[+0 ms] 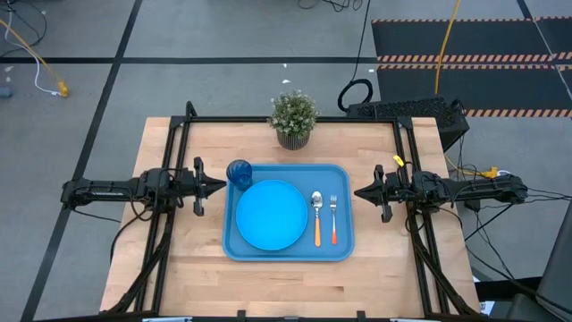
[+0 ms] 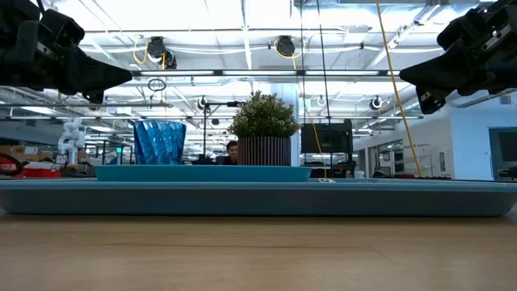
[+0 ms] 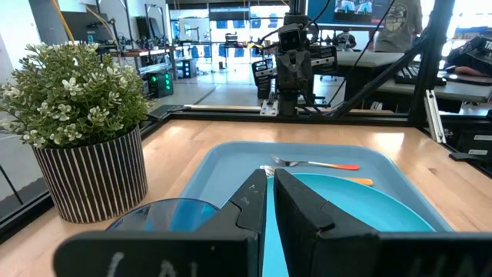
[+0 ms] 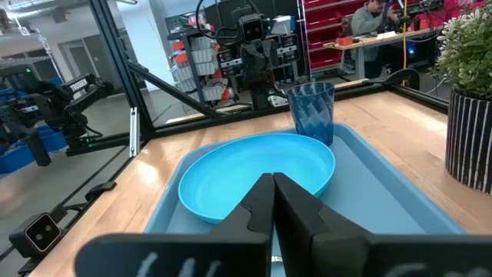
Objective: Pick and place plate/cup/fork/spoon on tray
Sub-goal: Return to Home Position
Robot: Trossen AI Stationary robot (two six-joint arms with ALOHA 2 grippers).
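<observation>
Table [image 1: 198,277] | tray [image 1: 344,179] between left gripper [image 1: 221,187] and right gripper [image 1: 358,191] | both closed, empty

Plate [image 1: 273,215], cup [image 1: 239,172], spoon [image 1: 316,215], fork [image 1: 333,219] all on tray [image 1: 290,255].

Robotics lab, red parts racks [image 4: 327,23], ceiling strip lights [image 2: 242,73]

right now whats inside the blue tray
The sky-blue plate, the dark blue cup in a corner, and the spoon and fork side by side beside the plate. The tray floor under the plate is covered.
</observation>
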